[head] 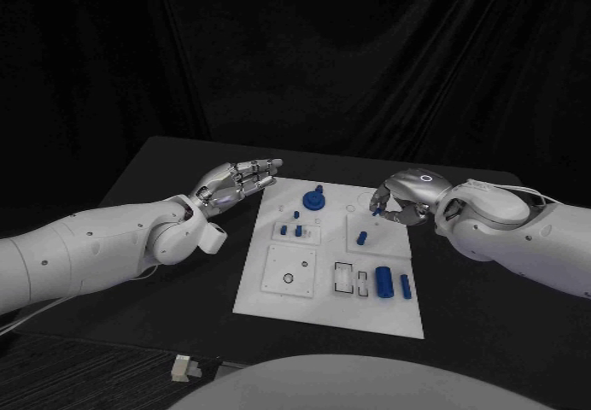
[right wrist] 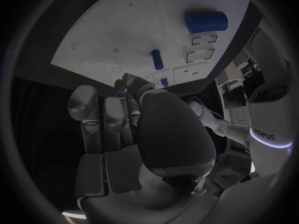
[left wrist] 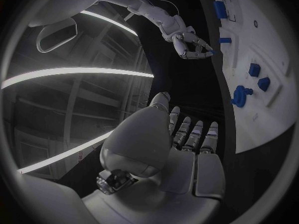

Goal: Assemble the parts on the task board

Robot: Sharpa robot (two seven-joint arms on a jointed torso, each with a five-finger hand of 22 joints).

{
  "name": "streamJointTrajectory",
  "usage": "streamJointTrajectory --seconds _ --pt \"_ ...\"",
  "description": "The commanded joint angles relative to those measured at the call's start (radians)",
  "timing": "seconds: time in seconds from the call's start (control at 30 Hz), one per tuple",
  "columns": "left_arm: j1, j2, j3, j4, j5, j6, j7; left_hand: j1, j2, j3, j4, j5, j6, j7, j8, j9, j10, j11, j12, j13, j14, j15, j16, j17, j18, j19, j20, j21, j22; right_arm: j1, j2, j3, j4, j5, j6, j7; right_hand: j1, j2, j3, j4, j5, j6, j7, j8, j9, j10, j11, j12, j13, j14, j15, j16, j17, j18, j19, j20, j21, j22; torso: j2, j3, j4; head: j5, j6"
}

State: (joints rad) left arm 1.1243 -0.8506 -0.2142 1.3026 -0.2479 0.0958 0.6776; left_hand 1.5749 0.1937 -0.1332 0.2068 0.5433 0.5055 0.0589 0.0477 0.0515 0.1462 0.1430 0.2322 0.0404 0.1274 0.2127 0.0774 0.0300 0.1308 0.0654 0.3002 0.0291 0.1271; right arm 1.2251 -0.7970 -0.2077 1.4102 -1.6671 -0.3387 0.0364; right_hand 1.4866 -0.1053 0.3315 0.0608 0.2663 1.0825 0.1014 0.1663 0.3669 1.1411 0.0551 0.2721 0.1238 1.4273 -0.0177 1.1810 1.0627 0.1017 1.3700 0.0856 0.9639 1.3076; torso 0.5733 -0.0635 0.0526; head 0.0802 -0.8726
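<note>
Over the board's (head: 286,295) far right corner, our right hand (head: 403,198) curls its fingertips together on a small blue part (left wrist: 214,52), apparently lifted clear so we can carry it to a seat; from the left wrist view the pinch looks firm, though the part is too small to name. Our left hand (head: 234,184) hovers just off the board's far left edge, fingers apart and holding nothing, likely kept back to leave the working side free. Across the board itself, a blue knob (head: 314,200) stands near the far edge, two short pegs (head: 290,229) lie beside each other toward the left, and another peg (head: 362,236) stands just below the right hand, close enough that we judge it could be knocked on the way down. Near the right edge lie a thick cylinder (head: 384,281) and a slim pin (head: 406,287), beside two rectangular slots (head: 343,278). Most parts look unseated, so assembly seems early.
</note>
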Motion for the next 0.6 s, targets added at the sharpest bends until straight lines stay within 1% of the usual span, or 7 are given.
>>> streamJointTrajectory --seconds 0.03,0.17,0.3,0.4,0.53,0.6 --pt "-0.002 0.001 0.001 0.001 0.008 0.014 0.164 0.004 -0.002 0.006 -0.002 0.004 -0.007 0.002 0.003 -0.001 0.0 0.009 0.006 0.001 0.007 0.002 0.005 0.001 -0.015 0.006 -0.003 0.005 0.001 0.009 -0.007 0.0 0.033 -0.002 0.014 -0.038 -0.01 0.004 0.0 0.005 -0.005 0.014 0.015 0.003 0.001 0.001 0.003 -0.004 -0.001 -0.011 0.0 -0.006 -0.005 0.009 -0.007 0.0 -0.005 0.115 0.0 0.0 0.0001 0.0 0.0" --pt "-0.002 0.0 0.001 0.002 0.008 0.014 0.164 0.004 -0.002 0.006 -0.002 0.004 -0.007 0.002 0.003 -0.001 0.0 0.01 0.006 0.001 0.008 0.003 0.006 0.001 -0.016 0.007 -0.003 0.005 0.002 0.015 -0.007 0.0 0.073 -0.002 0.028 -0.039 -0.01 0.004 0.0 0.005 -0.005 0.014 0.015 0.003 0.001 0.001 0.003 -0.004 -0.001 -0.012 0.0 -0.007 -0.006 0.009 -0.008 0.0 -0.006 0.115 -0.001 -0.0004 0.0002 0.003 0.0" --pt "-0.002 -0.001 0.001 0.001 0.008 0.014 0.161 0.004 -0.002 0.007 -0.002 0.004 -0.006 0.002 0.003 0.0 0.001 0.011 0.008 0.001 0.009 0.004 0.007 0.001 -0.017 0.008 -0.003 0.006 0.002 0.016 0.005 0.0 0.095 -0.002 0.04 -0.037 -0.008 0.003 0.003 0.004 -0.006 0.01 0.015 -0.001 0.0 -0.002 0.004 -0.008 -0.002 -0.014 0.0 -0.01 -0.009 0.01 -0.01 0.001 -0.012 0.113 -0.001 -0.0004 0.0007 0.005 0.0" --pt "-0.002 -0.001 0.001 0.001 0.008 0.012 0.16 0.004 -0.002 0.009 -0.003 0.005 -0.005 0.003 0.004 0.0 0.001 0.012 0.008 0.001 0.009 0.005 0.008 0.001 -0.02 0.003 -0.003 0.003 -0.007 0.016 0.021 0.0 0.105 -0.01 0.048 -0.034 -0.006 0.003 0.006 0.003 -0.006 0.008 0.017 -0.004 -0.001 -0.004 0.005 -0.01 -0.003 -0.016 0.001 -0.014 -0.014 0.011 -0.013 0.001 -0.019 0.112 -0.001 -0.0003 0.0005 0.007 0.0" --pt "-0.002 -0.002 0.001 0.002 0.008 0.012 0.158 0.003 -0.003 0.009 -0.003 0.005 -0.006 0.003 0.004 0.0 0.001 0.013 0.009 0.001 0.01 0.006 0.008 0.001 -0.021 0.003 -0.003 0.003 -0.007 0.016 0.055 0.0 0.108 -0.038 0.054 -0.027 -0.005 0.003 0.008 0.002 -0.005 0.007 0.017 -0.005 -0.002 -0.004 0.005 -0.011 -0.003 -0.017 0.001 -0.015 -0.015 0.011 -0.014 0.001 -0.021 0.111 -0.001 -0.0004 0.0003 0.009 0.0" --pt "-0.002 -0.003 0.001 0.004 0.008 0.012 0.157 0.003 -0.003 0.009 -0.003 0.005 -0.005 0.003 0.004 0.0 0.001 0.013 0.009 0.001 0.01 0.006 0.008 0.001 -0.021 0.004 -0.003 0.003 -0.006 0.015 0.07 0.0 0.108 -0.049 0.058 -0.025 -0.003 0.003 0.009 0.001 -0.004 0.007 0.017 -0.006 -0.002 -0.004 0.005 -0.012 -0.003 -0.017 0.001 -0.016 -0.016 0.011 -0.014 0.001 -0.02 0.111 -0.001 -0.0004 0.0003 0.007 0.0"
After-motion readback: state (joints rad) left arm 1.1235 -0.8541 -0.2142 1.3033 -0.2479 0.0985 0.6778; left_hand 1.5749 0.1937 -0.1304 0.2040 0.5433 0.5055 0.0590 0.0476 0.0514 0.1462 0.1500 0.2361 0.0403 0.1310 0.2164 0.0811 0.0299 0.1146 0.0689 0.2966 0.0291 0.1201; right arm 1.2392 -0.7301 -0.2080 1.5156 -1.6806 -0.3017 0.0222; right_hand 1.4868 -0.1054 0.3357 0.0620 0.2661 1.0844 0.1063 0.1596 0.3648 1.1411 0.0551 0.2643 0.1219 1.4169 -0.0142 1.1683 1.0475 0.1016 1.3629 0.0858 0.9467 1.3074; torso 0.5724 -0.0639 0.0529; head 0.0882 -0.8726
